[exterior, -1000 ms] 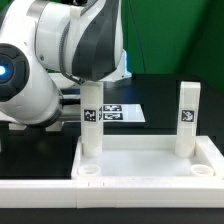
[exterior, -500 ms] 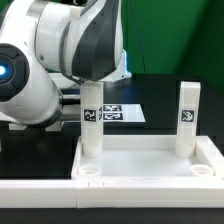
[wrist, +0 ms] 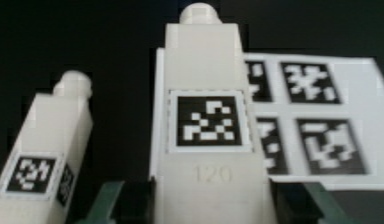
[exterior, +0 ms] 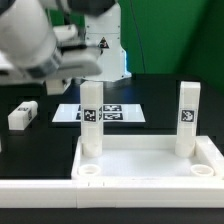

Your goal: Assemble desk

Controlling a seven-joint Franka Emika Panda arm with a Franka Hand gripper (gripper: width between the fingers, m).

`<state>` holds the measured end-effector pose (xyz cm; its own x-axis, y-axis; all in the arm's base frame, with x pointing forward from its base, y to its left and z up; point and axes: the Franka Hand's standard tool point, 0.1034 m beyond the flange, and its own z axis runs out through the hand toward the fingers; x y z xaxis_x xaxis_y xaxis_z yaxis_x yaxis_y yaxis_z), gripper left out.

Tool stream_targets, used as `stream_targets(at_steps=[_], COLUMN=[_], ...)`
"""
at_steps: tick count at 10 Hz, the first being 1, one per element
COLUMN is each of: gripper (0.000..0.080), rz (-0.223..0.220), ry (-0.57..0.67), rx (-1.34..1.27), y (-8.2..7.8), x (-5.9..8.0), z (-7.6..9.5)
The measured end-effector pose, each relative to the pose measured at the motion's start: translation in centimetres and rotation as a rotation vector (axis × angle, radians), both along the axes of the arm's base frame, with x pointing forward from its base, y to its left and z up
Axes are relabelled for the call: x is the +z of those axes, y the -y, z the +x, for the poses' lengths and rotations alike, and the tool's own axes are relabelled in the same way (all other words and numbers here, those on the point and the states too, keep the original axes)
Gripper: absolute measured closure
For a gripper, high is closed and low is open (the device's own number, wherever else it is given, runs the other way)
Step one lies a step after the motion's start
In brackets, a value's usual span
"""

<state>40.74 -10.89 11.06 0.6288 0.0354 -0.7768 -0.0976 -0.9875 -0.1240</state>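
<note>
The white desk top (exterior: 150,160), a tray with a raised rim, lies at the front. Two white legs stand upright in its far corners: the left leg (exterior: 91,120) and the right leg (exterior: 188,118), each with a tag. A third leg (exterior: 22,114) lies loose on the black table at the exterior view's left. In the wrist view my gripper (wrist: 203,205) is closed on a leg. Its dark fingers (wrist: 114,205) stand on either side of this tagged leg (wrist: 210,90). Another leg (wrist: 56,140) lies beside it.
The marker board (exterior: 118,113) lies flat behind the left leg, and it also shows in the wrist view (wrist: 304,110). My arm's bulk (exterior: 40,40) hangs over the exterior view's upper left. The desk top's front corners have open round holes (exterior: 90,171).
My arm has swung up. This uncovers the loose leg on the table. Both standing legs stay in place.
</note>
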Motion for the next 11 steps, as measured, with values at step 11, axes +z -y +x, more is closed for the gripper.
stream_targets(at_steps=[11], gripper=[0.0509], rz=[-0.152], ry=[0.699], rx=[-0.061], y=[-7.7], x=[7.4], z=[10.8])
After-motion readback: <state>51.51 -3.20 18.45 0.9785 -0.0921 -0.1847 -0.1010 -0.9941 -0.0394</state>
